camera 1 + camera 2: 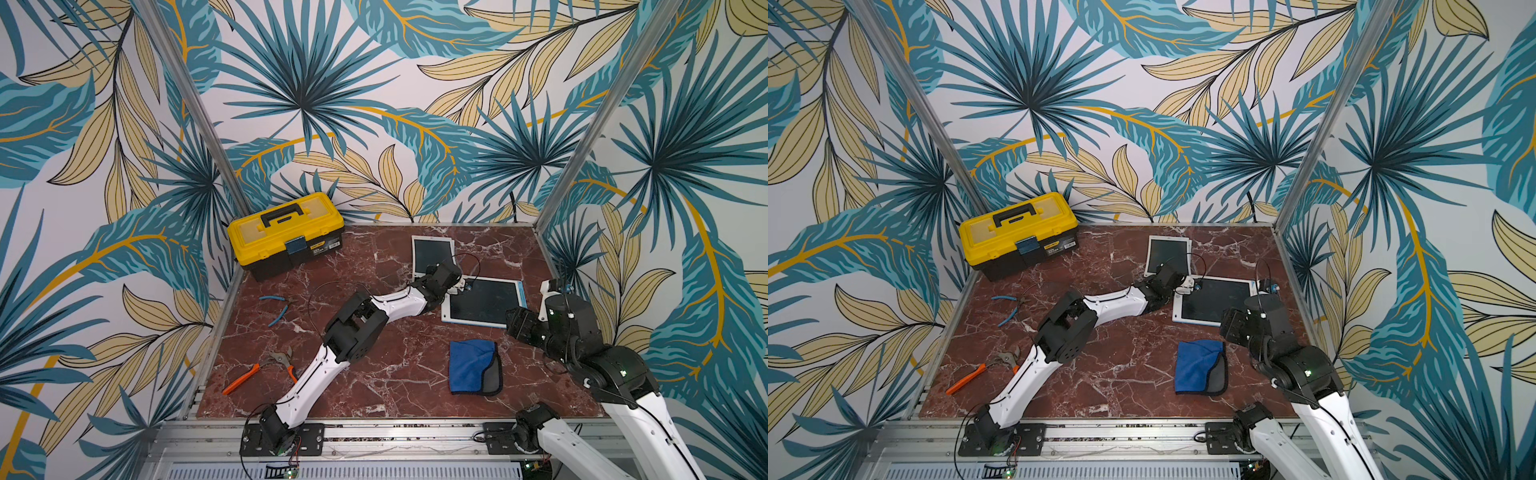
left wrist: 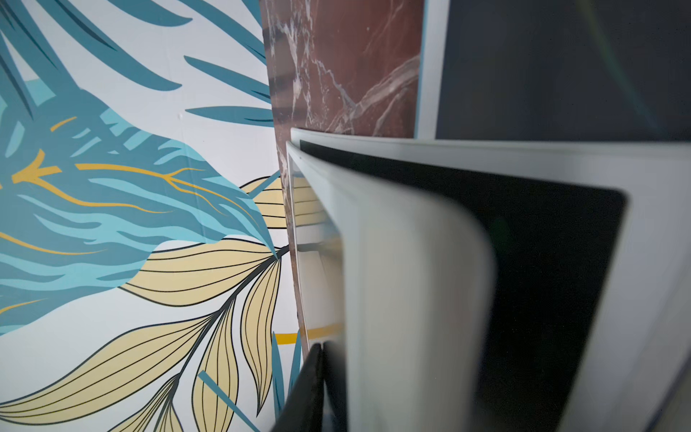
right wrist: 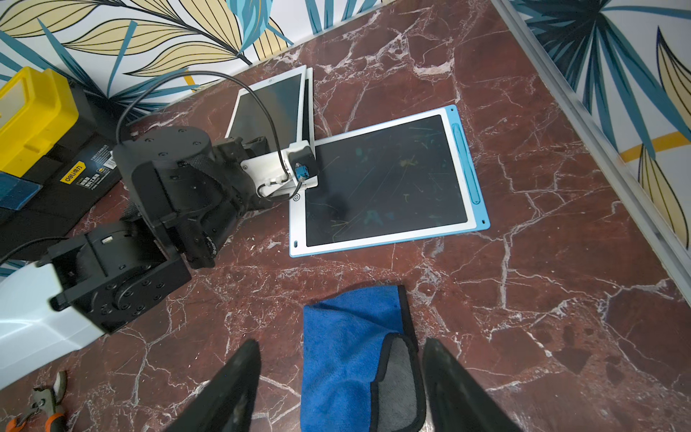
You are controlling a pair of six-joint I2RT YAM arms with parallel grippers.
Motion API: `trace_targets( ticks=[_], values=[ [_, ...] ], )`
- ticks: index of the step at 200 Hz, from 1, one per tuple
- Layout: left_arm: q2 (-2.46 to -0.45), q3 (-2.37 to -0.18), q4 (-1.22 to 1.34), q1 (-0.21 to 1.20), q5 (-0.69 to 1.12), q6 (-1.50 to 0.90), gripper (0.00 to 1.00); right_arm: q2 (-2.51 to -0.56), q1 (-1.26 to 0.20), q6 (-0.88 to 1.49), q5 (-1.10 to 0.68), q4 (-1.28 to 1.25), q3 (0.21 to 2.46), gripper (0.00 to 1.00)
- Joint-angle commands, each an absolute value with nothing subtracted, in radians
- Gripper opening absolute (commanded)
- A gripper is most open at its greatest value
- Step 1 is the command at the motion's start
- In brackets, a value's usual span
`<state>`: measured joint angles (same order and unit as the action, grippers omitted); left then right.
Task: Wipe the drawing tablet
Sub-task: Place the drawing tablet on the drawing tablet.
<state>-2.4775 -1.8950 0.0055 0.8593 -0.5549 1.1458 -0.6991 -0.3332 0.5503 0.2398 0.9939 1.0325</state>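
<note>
My right gripper [image 3: 342,348] hovers with fingers spread wide above the folded blue microfibre cloth with grey backing [image 3: 344,329], which lies between them, its long axis running along their reach. The blue-edged, dark-screened drawing tablet [image 3: 385,179], scribbled over, lies flat beyond the fingertips, past the cloth. My left gripper [image 1: 456,286] sits at its corner beside the white-framed tablets [image 3: 269,104]; whether it pinches anything, I cannot tell. The right arm is nearer the cloth.

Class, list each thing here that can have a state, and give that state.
Toolbox, shut.
Blue tablet, flat, screen scribbled.
White tablets, stacked, screens dark.
Cloth, folded, unheld.
Right gripper, open above cloth.
Left gripper, at white tablets; jaws unclear.
</note>
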Motion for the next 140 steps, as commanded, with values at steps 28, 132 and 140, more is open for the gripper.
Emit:
trace_targets(
  ticks=[28,132,140],
  values=[
    [-2.398,-1.856,-0.008,0.906,-0.571,1.085,0.33,-0.672,-0.33,0.569,0.26,1.039,1.001,0.7],
    [-2.022,-1.535,-0.018,1.006,-0.461,0.756,0.83,-0.764,-0.33,0.581,0.231,1.021,0.977,0.7],
    [-1.968,-1.483,-0.021,1.017,-0.422,0.699,0.89,-0.794,-0.327,0.583,0.214,0.999,0.973,0.71]
  ],
)
